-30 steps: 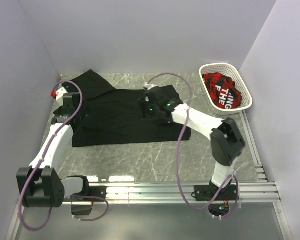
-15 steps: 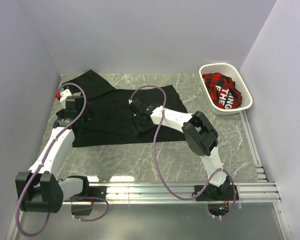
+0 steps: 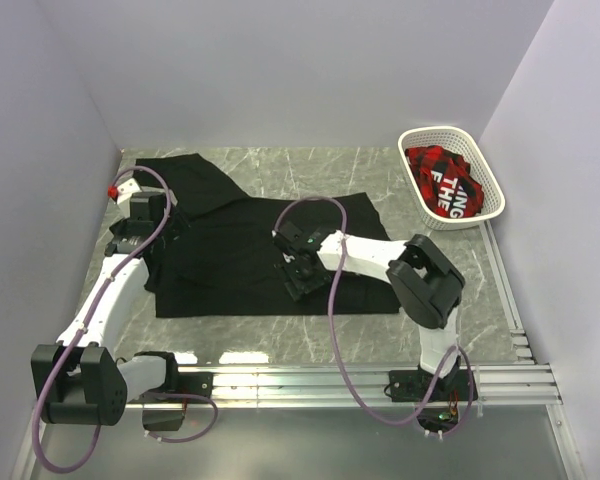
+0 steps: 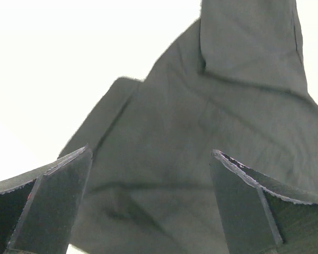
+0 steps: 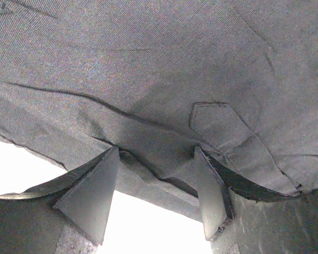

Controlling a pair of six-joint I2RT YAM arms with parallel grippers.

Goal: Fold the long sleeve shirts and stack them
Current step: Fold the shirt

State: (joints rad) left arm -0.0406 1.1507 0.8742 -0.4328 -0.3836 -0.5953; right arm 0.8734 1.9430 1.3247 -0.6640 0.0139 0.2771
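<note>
Black shirt (image 3: 230, 262) under open left end effector (image 4: 151, 153); open right end effector (image 5: 156, 151) at hem

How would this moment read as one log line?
black shirt: spread on table | left pincer: open, above shirt | right pincer: open, at shirt's near edge | white basket: holds red plaid cloth

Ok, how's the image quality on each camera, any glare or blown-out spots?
Top external: even light, sharp, with a pale glare streak on the marble table along its near edge. Left wrist: overexposed, the table pure white, the black shirt washed grey-green. Right wrist: shirt weave crisp, white blowout below its hem.
</note>
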